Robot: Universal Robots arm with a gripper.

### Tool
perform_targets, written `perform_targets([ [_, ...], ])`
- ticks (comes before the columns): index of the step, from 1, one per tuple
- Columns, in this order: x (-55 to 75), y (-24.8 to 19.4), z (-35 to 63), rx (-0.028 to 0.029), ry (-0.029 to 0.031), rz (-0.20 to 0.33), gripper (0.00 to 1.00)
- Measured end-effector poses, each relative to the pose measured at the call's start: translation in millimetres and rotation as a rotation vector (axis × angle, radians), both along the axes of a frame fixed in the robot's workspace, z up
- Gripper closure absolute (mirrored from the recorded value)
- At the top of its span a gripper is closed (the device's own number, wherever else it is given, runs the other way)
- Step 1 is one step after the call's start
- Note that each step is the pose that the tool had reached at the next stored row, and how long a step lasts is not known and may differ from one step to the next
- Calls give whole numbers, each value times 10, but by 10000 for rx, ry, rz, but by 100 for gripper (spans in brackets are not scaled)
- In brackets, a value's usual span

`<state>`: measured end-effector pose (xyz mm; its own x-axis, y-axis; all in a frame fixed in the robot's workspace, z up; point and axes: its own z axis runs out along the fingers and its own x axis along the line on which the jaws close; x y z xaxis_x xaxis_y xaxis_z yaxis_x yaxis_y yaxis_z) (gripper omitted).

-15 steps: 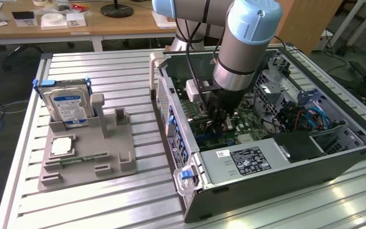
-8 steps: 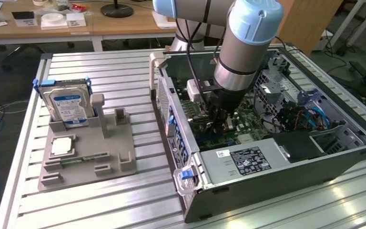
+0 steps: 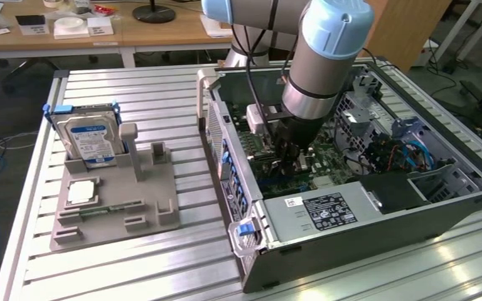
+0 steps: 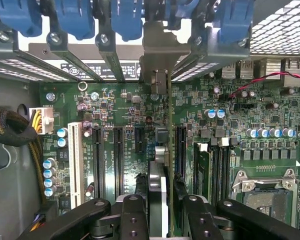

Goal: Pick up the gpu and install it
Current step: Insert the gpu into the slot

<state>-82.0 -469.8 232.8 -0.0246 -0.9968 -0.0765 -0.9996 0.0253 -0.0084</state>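
Observation:
My gripper [image 3: 288, 158] reaches down into the open computer case [image 3: 375, 207], over the green motherboard [image 4: 115, 105]. In the wrist view the black fingers [image 4: 132, 217] are shut on the gpu [image 4: 157, 180], which I see edge-on as a thin dark card. Its silver-grey bracket [image 4: 157, 55] stands against the case's rear wall, among the slot covers. The card stands in line with the black expansion slots [image 4: 97, 155]. I cannot tell whether its edge sits in a slot.
A hard drive [image 3: 90, 141] stands upright in a grey fixture [image 3: 115, 207] at the exterior view's left. Inside the case are the power supply [image 3: 325, 210], blue slot latches [image 4: 75, 20], a sleeved cable bundle [image 4: 10, 127], memory sticks [image 4: 205, 165] and the processor socket [image 4: 262, 185].

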Motion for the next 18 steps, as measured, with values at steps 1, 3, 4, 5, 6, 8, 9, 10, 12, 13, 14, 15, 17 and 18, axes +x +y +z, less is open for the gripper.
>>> perform_targets([
  [1,6,0,1,-2,17,-2,66],
  [3,10,0,2,-4,28,-2,66],
  [4,10,0,2,-4,28,-3,66],
  [5,10,0,1,-3,28,-3,66],
  [6,11,0,1,-2,28,-3,66],
  [8,12,0,1,-3,28,-2,66],
  [9,12,0,1,-3,28,-3,66],
  [10,12,0,1,-3,28,-2,67],
  [12,12,0,1,-4,28,-2,72],
  [13,12,0,1,-4,28,-2,72],
  [14,12,0,1,-4,28,-2,72],
  [15,12,0,1,-3,28,-2,72],
  [17,12,0,1,-3,28,-2,72],
  [18,12,0,1,-3,28,-2,72],
])
